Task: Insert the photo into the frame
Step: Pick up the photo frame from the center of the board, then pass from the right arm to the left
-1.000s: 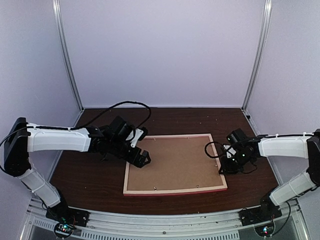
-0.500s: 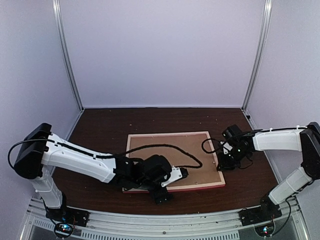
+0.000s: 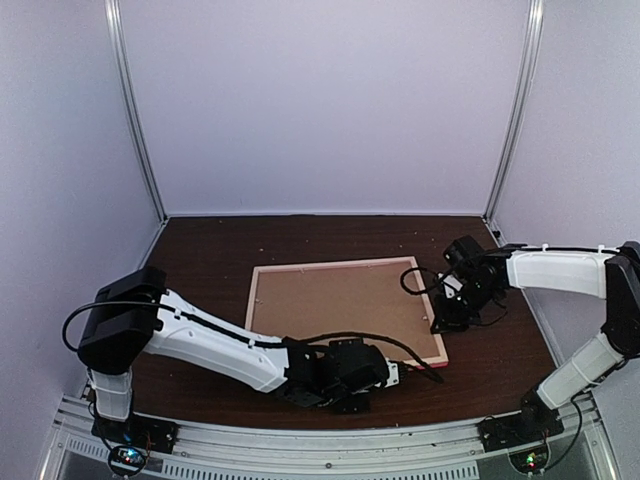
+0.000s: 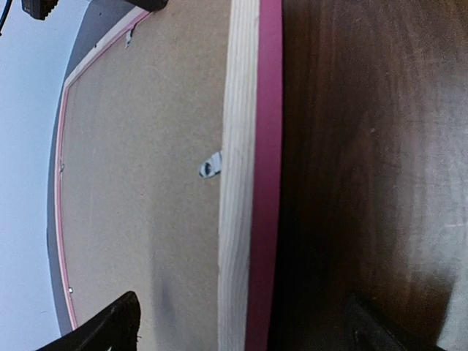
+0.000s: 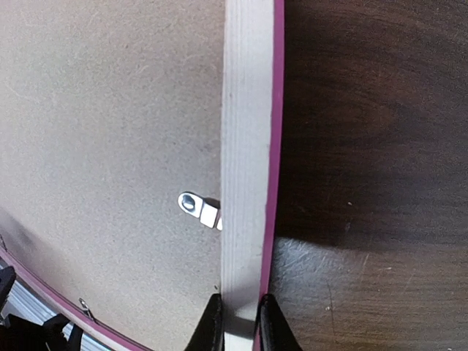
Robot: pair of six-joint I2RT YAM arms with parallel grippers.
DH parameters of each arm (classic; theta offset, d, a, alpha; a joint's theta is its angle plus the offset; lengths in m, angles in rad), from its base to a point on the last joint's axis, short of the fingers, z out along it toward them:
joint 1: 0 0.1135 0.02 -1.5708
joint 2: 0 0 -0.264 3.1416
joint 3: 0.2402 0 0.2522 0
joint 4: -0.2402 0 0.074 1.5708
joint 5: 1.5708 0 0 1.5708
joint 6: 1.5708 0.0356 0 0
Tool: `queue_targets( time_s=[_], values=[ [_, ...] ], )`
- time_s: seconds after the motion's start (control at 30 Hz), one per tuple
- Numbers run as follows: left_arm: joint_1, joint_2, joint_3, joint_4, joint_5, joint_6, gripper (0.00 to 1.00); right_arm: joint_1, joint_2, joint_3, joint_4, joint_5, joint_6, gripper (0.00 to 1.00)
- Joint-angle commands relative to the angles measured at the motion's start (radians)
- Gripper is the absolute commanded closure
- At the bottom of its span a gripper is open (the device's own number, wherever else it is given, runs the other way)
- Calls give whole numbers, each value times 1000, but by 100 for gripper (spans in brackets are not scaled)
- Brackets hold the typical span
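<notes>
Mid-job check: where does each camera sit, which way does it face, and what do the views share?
Top external: above and behind the bases, looking down at the table, the face-down frame and both arms.
Left wrist: low by the frame's near rail, facing along it; the open left gripper straddles it.
Right wrist: above the right rail, looking down; the right gripper pinches it.
Shared: both wrist views show pink-edged rail, backing board and dark table.

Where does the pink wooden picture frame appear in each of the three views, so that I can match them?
Top external: the pink wooden picture frame lies back up, just below the centre.
Left wrist: its rail runs vertically through the middle.
Right wrist: the rail is also vertical, in the middle.
Shared landmark: the brown fibreboard backing, left of the rail in both wrist views.
</notes>
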Motion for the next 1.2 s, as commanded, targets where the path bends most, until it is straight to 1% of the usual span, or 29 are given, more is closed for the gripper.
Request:
queue_targets(
  time_s=[0.0,0.17,0.27,0.3,0.43,0.53,0.67,0.77,0.9,0.97,1.17],
  values=[
    [3,50,32,11,-121,59,3,1,-81,58,-43,-91,-8,100],
    [3,74,32,20,-206,85,7,1,-109,72,-95,-97,-25,100],
    [3,63,26,18,-214,76,12,1,-111,72,-114,-88,-38,100],
    [2,58,25,15,-209,69,15,1,-109,69,-113,-89,-38,100],
    [3,41,15,8,-198,52,31,1,-111,58,-97,-96,-34,100],
    [3,21,-15,46,-208,51,37,1,-109,55,-100,-88,-39,98],
    [3,-15,-52,82,-221,60,44,0,-98,55,-99,-87,-45,93],
    [4,-36,-70,103,-229,74,49,0,-91,55,-97,-90,-50,92],
    [3,-41,-75,115,-245,98,55,0,-86,51,-94,-96,-55,90],
    [3,-41,-75,123,-250,105,56,-1,-86,50,-96,-97,-56,89],
    [4,-52,-76,129,-256,116,60,-2,-88,49,-106,-95,-63,82]
  ],
)
